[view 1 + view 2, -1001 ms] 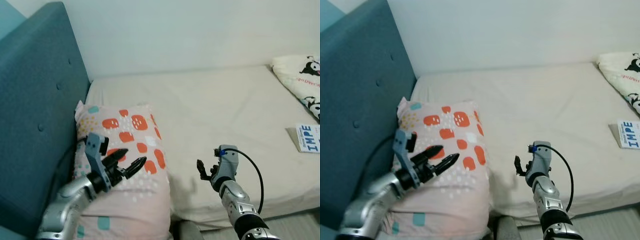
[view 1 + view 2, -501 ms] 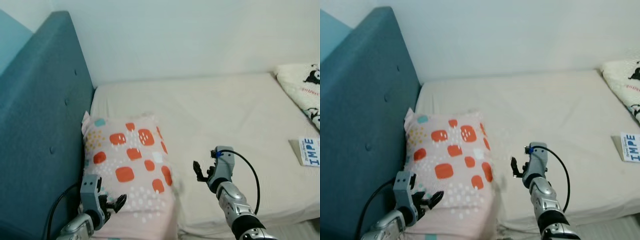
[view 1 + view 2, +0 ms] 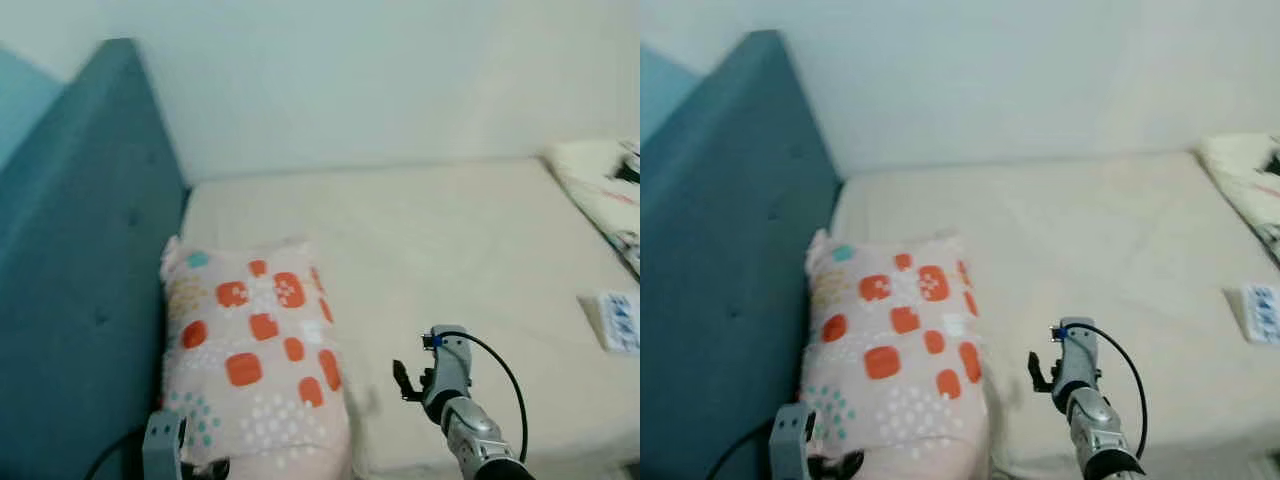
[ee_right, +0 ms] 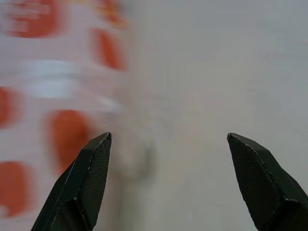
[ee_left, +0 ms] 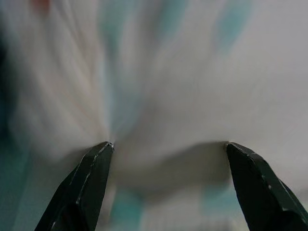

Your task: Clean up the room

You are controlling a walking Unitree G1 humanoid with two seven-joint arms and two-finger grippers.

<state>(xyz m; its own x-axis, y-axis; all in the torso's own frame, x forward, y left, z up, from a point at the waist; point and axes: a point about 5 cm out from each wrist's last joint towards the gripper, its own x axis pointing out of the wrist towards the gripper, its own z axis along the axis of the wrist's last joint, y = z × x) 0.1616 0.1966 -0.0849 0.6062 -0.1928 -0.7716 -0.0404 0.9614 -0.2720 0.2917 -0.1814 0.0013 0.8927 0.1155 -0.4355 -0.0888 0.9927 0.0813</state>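
- A small white paper card with blue print (image 3: 621, 322) lies on the cream mattress (image 3: 470, 250) near its right edge; the lettering is too blurred to read.
- A white quilt with black printed figures (image 3: 605, 190) sits at the mattress's far right corner, beyond the card; its markings cannot be read either.
- The pink pillow with orange-red blocks, white dots and teal patches (image 3: 250, 350) lies along the left side of the mattress, its long edge against the tall teal upholstered headboard (image 3: 70, 270).
- The left gripper (image 5: 168, 159) is low at the near end of the pillow, and the head views catch just its grey wrist block beside the headboard. Its two black fingers (image 5: 86, 185) stand wide apart, pointing at the pillow fabric, with nothing between them.
- The right gripper (image 3: 403, 379) is raised over the near part of the mattress, just right of the pillow, forearm angled up from below with a black cable (image 3: 505, 370) looping off the wrist. Its fingers are spread wide as well, empty, aimed at the seam where pillow meets mattress.
- A plain pale wall (image 3: 380, 80) runs behind the bed.
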